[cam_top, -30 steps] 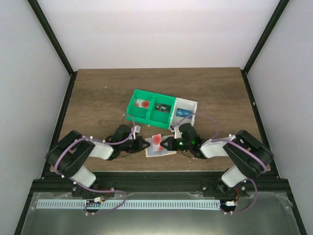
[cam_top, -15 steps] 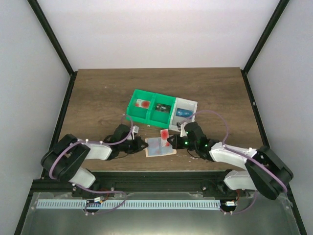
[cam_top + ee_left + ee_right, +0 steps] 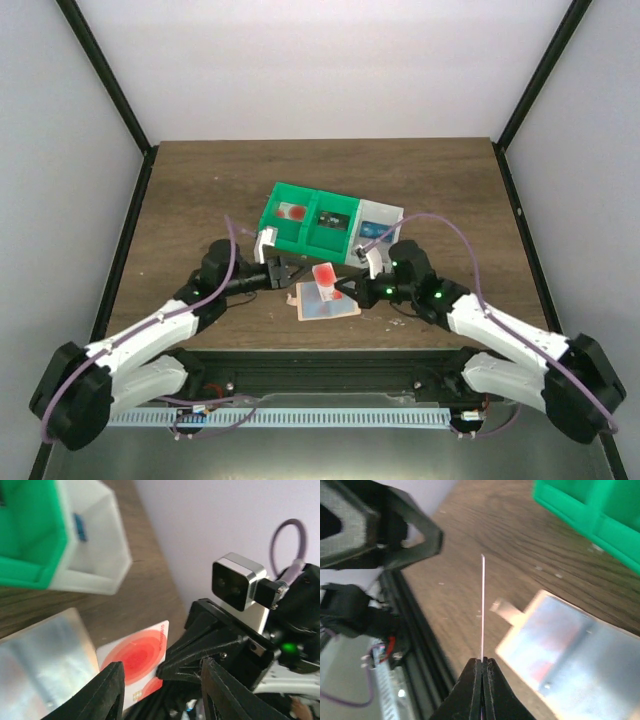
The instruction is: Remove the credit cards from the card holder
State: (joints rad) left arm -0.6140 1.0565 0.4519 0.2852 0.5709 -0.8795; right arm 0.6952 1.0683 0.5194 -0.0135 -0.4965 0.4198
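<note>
The card holder [image 3: 328, 305] lies open on the table, pale blue inside with a tan-pink edge; it also shows in the left wrist view [image 3: 40, 655] and the right wrist view [image 3: 565, 650]. My right gripper [image 3: 341, 290] [image 3: 482, 661] is shut on a white credit card with red circles [image 3: 325, 274] [image 3: 137, 662], held on edge [image 3: 482, 605] above the holder's far side. My left gripper [image 3: 284, 274] [image 3: 162, 692] hovers open just left of the card, holding nothing and clear of the holder.
A green bin [image 3: 305, 218] with two compartments and a white bin [image 3: 378, 224] stand behind the holder, each compartment holding a card. The black frame rail [image 3: 320, 358] runs along the table's near edge. The two grippers face each other closely.
My left gripper has let go of the holder, opened and risen. My right gripper has lifted the red card clear of the holder.
</note>
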